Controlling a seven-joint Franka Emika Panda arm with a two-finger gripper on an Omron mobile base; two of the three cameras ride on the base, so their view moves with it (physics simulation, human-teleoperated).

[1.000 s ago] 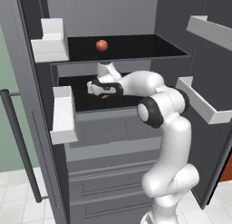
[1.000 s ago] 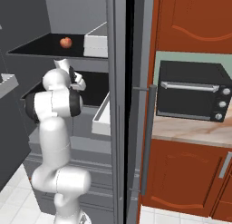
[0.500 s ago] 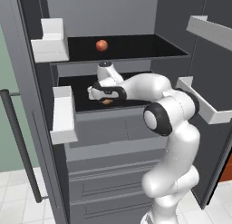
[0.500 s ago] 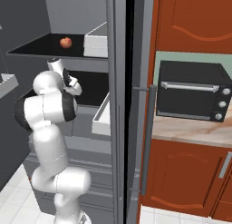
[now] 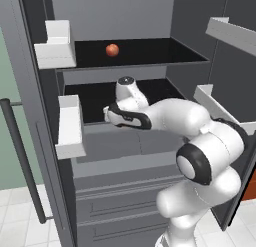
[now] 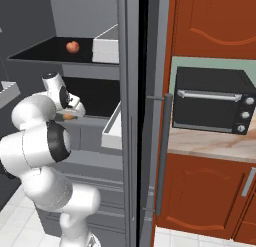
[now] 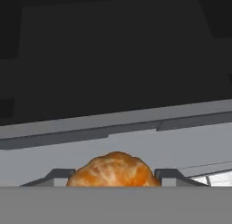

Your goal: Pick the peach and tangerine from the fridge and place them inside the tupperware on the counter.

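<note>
Inside the open fridge [image 5: 30, 91], the peach [image 5: 112, 50] waits on the top shelf while the fingers [image 7: 114, 180] clamp the tangerine [image 7: 113, 169] at the middle shelf's edge, so a slow, level pull-out clear of the door bins looks wise.

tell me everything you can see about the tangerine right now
The tangerine is a small, plain orange fruit with a mottled, slightly lumpy skin. In the hand view it sits between the two dark fingertips of the hand, which is shut on it; its lower part is hidden behind a grey band across the bottom of the picture. In the right base view it shows as an orange sliver under the hand, at the front of the fridge's lower black shelf.
</note>
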